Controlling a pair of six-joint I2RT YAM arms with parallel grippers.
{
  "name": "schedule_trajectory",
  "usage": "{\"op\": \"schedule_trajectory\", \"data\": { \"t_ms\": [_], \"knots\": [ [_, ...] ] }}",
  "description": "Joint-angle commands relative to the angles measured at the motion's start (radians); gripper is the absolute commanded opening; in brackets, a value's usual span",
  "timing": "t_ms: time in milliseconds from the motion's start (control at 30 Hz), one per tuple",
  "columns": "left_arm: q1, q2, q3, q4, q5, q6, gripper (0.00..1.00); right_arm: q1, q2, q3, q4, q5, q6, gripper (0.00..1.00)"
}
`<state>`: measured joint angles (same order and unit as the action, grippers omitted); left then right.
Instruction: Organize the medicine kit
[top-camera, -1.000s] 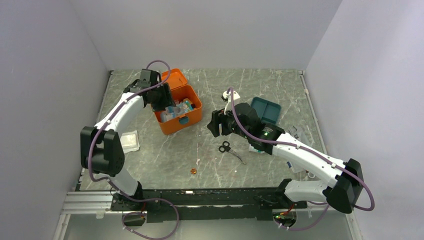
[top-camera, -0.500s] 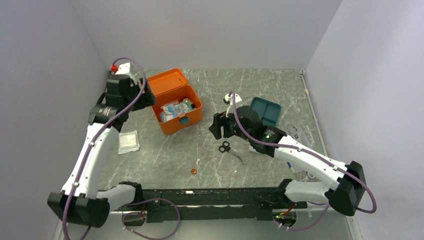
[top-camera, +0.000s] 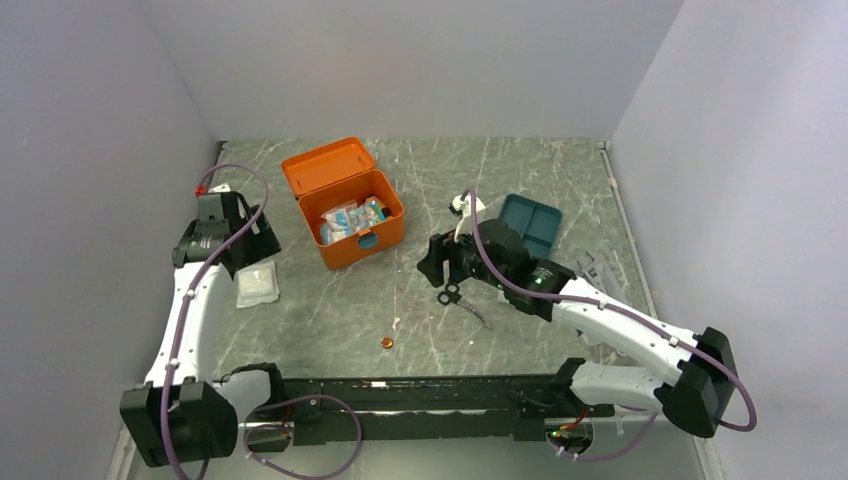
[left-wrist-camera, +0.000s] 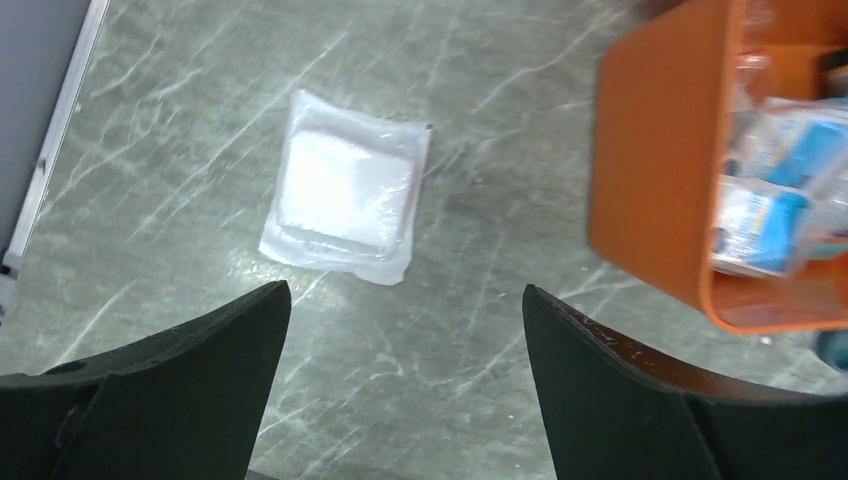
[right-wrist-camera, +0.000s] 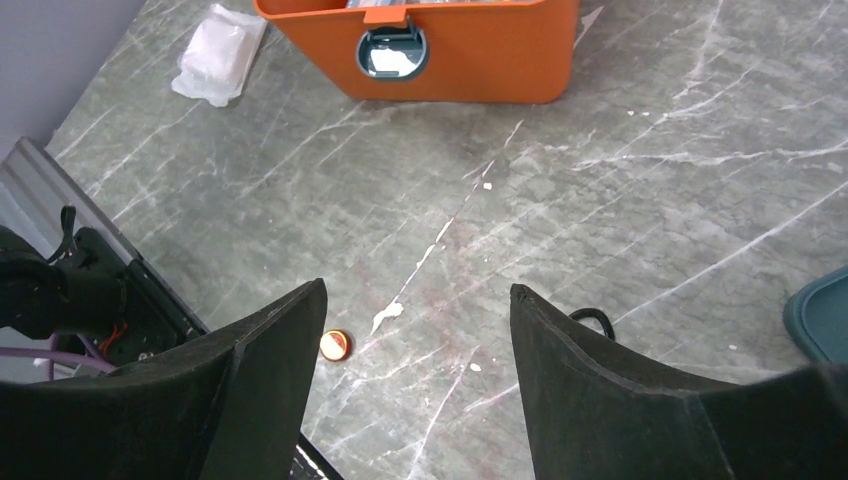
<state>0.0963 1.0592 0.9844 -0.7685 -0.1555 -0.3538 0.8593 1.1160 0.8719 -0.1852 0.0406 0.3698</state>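
The medicine kit (top-camera: 352, 228) is an orange box with its lid open, holding several packets, at the back left. It also shows in the left wrist view (left-wrist-camera: 655, 170) and the right wrist view (right-wrist-camera: 470, 55) with its teal latch (right-wrist-camera: 392, 50). My left gripper (top-camera: 250, 243) is open and empty, left of the kit, above a white gauze packet (top-camera: 257, 284); in its wrist view the gripper (left-wrist-camera: 405, 295) hangs over bare table just near of the packet (left-wrist-camera: 345, 190). My right gripper (top-camera: 432, 262) is open and empty, beside black scissors (top-camera: 462, 300); in its wrist view it (right-wrist-camera: 418, 290) is over bare table.
A flat teal divided tray (top-camera: 530, 222) lies right of the right gripper. A small round red-and-yellow tin (top-camera: 386, 342) sits near the front edge, also in the right wrist view (right-wrist-camera: 335, 345). Clear packets (top-camera: 600, 270) lie at the right. Walls enclose three sides.
My left arm has swung away from the kit, leftward and nearer, and now hangs over the white packet. My right gripper has shifted slightly nearer, toward the scissors.
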Motion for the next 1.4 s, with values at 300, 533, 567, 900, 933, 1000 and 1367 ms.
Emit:
{"op": "schedule_trajectory", "data": {
  "t_ms": [300,533,567,900,933,1000,1367],
  "knots": [
    [0.111,0.203,-0.064,0.082,0.009,0.009,0.89,0.003,-0.045,-0.034,0.094,-0.036,0.030,0.70],
    [0.162,0.312,-0.007,0.073,0.036,0.001,0.85,0.003,-0.041,-0.043,0.126,-0.062,0.037,0.70],
    [0.164,0.330,0.003,0.069,0.030,-0.001,0.85,0.003,-0.042,-0.041,0.127,-0.064,0.037,0.70],
    [0.171,0.469,0.040,0.077,0.030,0.015,0.73,0.003,-0.083,-0.059,0.109,-0.045,0.029,0.70],
    [0.172,0.478,0.040,0.082,0.034,0.016,0.72,0.003,-0.085,-0.060,0.105,-0.044,0.029,0.70],
    [0.176,0.496,0.044,0.086,0.043,0.016,0.67,0.003,-0.092,-0.060,0.099,-0.043,0.029,0.70],
    [0.180,0.585,0.056,0.089,0.069,0.023,0.45,0.004,-0.115,-0.062,0.080,-0.044,0.038,0.70]
  ]
}}
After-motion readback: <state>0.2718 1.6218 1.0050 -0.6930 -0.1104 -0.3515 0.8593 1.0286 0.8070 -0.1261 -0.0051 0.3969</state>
